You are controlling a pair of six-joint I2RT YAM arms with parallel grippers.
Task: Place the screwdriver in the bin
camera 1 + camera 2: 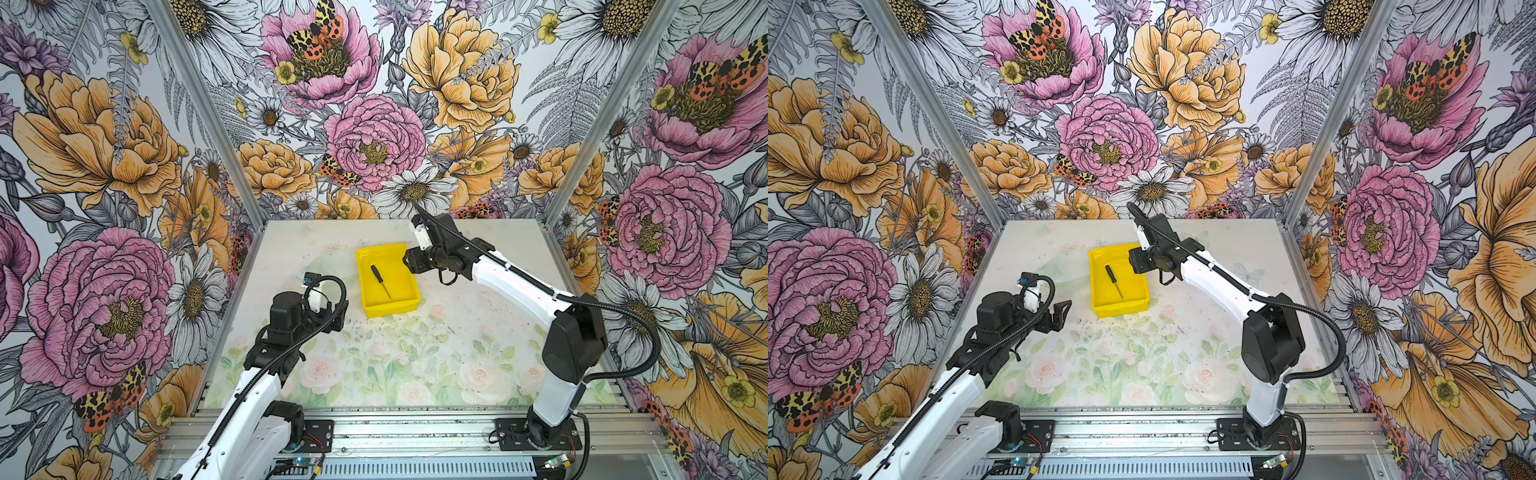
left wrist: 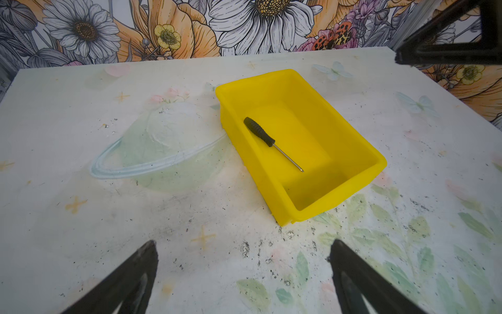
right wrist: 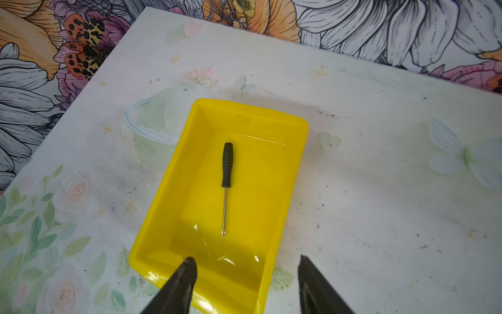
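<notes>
black fingertips of the right gripper are sitting closest to the right wrist lens. they are spread apart and gripping nothing. one tip is overlapping a corner of the bin, the other is showing over the table just beside the rim.

screwdriver is lying flat on the bin floor, roughly mid-bin, with nothing touching it.

in both top views the right gripper is hanging over the far right corner of the bin. the screwdriver is lying slightly diagonal inside, black handle pointing toward the back wall, silver tip pointing toward the front.

left gripper is hovering over the table near the bin's front left side, not touching it. in the left wrist view its fingers are standing wide apart around the left gripper midpoint, released, empty, only bare scuffed table showing between them. that view is also showing the bin ahead with the screwdriver resting inside.
</notes>
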